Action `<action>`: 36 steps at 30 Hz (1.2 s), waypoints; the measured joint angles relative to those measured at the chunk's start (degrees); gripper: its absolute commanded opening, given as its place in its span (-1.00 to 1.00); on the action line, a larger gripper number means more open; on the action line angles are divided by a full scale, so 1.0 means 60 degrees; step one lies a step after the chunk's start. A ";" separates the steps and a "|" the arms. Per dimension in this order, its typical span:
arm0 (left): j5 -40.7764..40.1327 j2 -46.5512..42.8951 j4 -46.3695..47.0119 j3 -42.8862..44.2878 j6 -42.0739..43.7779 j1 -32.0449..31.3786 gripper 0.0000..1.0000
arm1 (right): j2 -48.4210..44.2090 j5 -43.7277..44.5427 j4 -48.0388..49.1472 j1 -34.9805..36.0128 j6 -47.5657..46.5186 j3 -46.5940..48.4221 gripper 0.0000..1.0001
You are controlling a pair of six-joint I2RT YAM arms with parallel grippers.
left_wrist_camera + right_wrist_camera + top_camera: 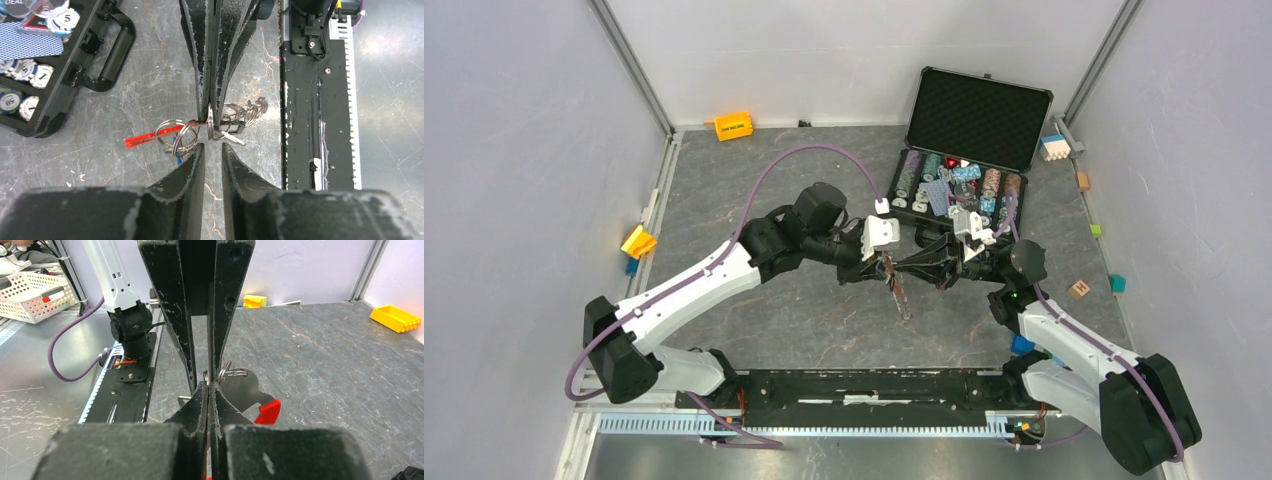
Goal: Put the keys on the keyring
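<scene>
The keyring (176,134) is a cluster of silver rings with a red fob (145,139) and a chain (252,107). It hangs above the table between the two grippers. A small silver key (235,137) hangs from its ring side, and a bit of blue shows under the rings. My right gripper (210,385) is shut on a ring of the keyring and also shows in the top view (911,265). My left gripper (212,147) faces it tip to tip, with its jaws a little apart and nothing between them. In the top view (882,265) the keyring (899,295) dangles below both grippers.
An open black case of poker chips (969,150) stands at the back right, its handle near the left wrist (107,55). An orange block (733,126) lies at the back, a yellow block (638,241) at the left wall, and small blocks along the right. The black base rail (864,385) runs along the near edge.
</scene>
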 measured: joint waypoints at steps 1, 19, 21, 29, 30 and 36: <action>-0.0015 -0.0036 -0.0004 0.0000 0.0007 0.0018 -0.43 | 0.0000 0.0000 -0.0004 0.0000 -0.0018 0.0000 -1.00; 0.0976 -0.0444 0.0211 0.0000 0.0787 0.0058 -0.42 | 0.0029 -0.0015 0.0069 0.0000 0.0015 0.0000 -1.00; 0.0969 -0.0379 0.0204 0.0004 0.0812 0.0058 -0.43 | 0.0029 -0.0015 0.0069 0.0000 0.0015 0.0000 -1.00; 0.0674 -0.0328 0.0204 0.0004 0.1002 0.0058 -0.47 | 0.0029 -0.0007 0.0069 -0.0011 0.0015 0.0000 -1.00; 0.0594 -0.0328 0.0204 0.0004 0.1016 0.0058 -0.47 | 0.0029 -0.0011 0.0073 -0.0022 0.0015 0.0000 -1.00; 0.0259 -0.0335 0.0222 0.0004 0.1045 0.0084 -0.47 | 0.0033 -0.0040 0.0073 -0.0025 0.0022 0.0000 -1.00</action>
